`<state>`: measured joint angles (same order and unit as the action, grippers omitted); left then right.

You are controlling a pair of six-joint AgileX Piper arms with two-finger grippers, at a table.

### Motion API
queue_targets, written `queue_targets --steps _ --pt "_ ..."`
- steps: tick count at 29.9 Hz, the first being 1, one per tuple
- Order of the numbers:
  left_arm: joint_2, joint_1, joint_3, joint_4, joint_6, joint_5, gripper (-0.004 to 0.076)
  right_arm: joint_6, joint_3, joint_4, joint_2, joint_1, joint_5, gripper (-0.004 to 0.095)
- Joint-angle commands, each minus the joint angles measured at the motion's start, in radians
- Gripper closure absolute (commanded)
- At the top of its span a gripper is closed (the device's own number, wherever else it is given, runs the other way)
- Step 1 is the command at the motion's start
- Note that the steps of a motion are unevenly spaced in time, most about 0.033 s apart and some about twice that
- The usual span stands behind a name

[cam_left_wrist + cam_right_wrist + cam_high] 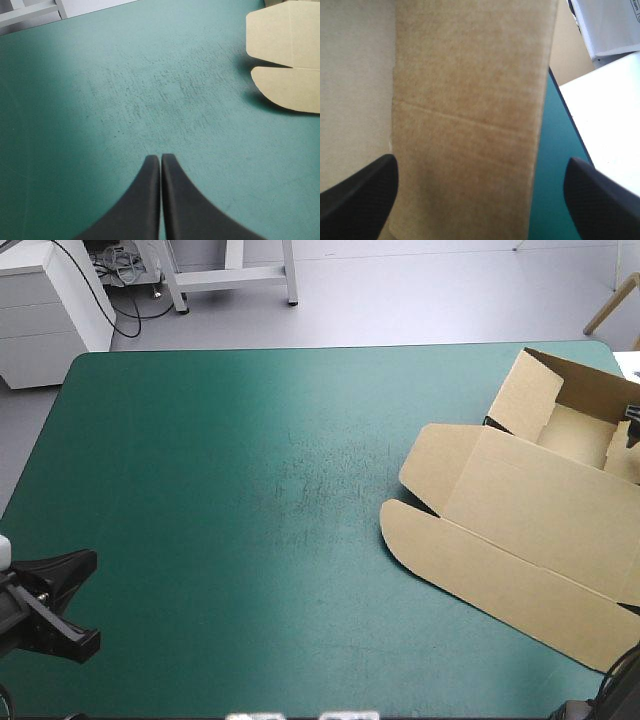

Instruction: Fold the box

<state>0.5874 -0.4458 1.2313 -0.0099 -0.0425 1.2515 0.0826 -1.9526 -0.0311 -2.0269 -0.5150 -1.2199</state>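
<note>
The box (pixel 520 510) sits on the right side of the teal-green surface (pixel 220 490) and reaches its right edge. It is only partly formed. Near the far right corner the brown walls stand up around a shallow tray, while the broad lid panel and its long front flap lie flat, spreading toward the near edge. Two rounded flap corners point toward the middle of the surface.

My right gripper (pixel 481 162) is open, its black fingers (pixel 365 195) spread wide, with a panel of brown board filling the space between them. I cannot tell whether either finger touches the board. A strip of teal-green cover shows just beside the panel's edge.

My left gripper (pixel 161 157) is closed on nothing, its two fingers pressed together into one point. It hangs over bare cover near the near left corner, well apart from the box. From there I see only the box's rounded flap corners, ahead and off to one side.
</note>
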Motion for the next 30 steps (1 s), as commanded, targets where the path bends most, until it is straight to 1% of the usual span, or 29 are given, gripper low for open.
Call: queue_targets --steps 1,3,5,7,9,11,14,17,18,20,21,23,24,25,28,29,30 --pt "0.010 -0.002 0.019 -0.004 -0.009 0.043 0.0734 0.005 -0.032 -0.002 0.121 -0.008 0.016 -0.0018" --pt "0.010 -0.002 0.019 -0.004 -0.009 0.043 0.0734 0.005 -0.032 -0.025 0.164 -0.008 0.016 -0.0009" --pt "0.010 -0.002 0.019 -0.004 -0.009 0.043 0.0734 0.010 -0.032 -0.099 0.223 -0.008 0.014 -0.0006" --pt "0.010 -0.002 0.019 -0.004 -0.009 0.043 0.0734 0.049 -0.016 -0.207 0.299 0.002 0.014 -0.0006" --pt "0.010 -0.002 0.019 -0.003 -0.009 0.043 0.0734 0.067 0.013 -0.265 0.374 0.027 0.014 -0.0006" --pt "0.010 -0.002 0.019 -0.003 -0.009 0.043 0.0734 0.078 0.053 -0.271 0.453 0.073 0.016 -0.0006" --pt "0.010 -0.002 0.017 -0.003 -0.009 0.043 0.0734 0.084 0.137 -0.263 0.575 0.176 0.016 -0.0002" --pt "0.010 -0.002 0.017 -0.004 -0.009 0.043 0.0734 0.099 0.226 -0.261 0.691 0.291 0.017 0.0064" --pt "0.010 -0.002 0.017 -0.004 -0.009 0.043 0.0734 0.099 0.265 -0.261 0.726 0.342 0.017 0.0104" --pt "0.010 -0.002 0.017 -0.004 -0.009 0.043 0.0734 0.105 0.325 -0.260 0.786 0.406 0.023 0.0192" --pt "0.010 -0.002 0.017 -0.004 -0.009 0.043 0.0734 0.105 0.359 -0.255 0.821 0.447 0.025 0.0271" --pt "0.010 -0.002 0.017 0.000 -0.004 0.043 0.0734 0.112 0.420 -0.252 0.864 0.493 0.029 0.0403" --pt "0.007 -0.002 0.013 0.010 0.014 0.043 0.0734 0.120 0.459 -0.247 0.893 0.519 0.030 0.0516" --pt "0.003 -0.002 0.007 0.022 0.026 0.043 0.0734 0.127 0.486 -0.246 0.913 0.533 0.033 0.0594" --pt "-0.031 -0.002 -0.031 0.055 0.021 0.043 0.0734 0.138 0.574 -0.242 0.993 0.551 0.054 0.0881" --pt "-0.048 -0.002 -0.054 0.067 0.021 0.041 0.0734 0.141 0.606 -0.239 1.022 0.551 0.066 0.0924" --pt "-0.067 -0.002 -0.071 0.071 0.021 0.038 0.0734 0.146 0.637 -0.239 1.052 0.551 0.083 0.0913"
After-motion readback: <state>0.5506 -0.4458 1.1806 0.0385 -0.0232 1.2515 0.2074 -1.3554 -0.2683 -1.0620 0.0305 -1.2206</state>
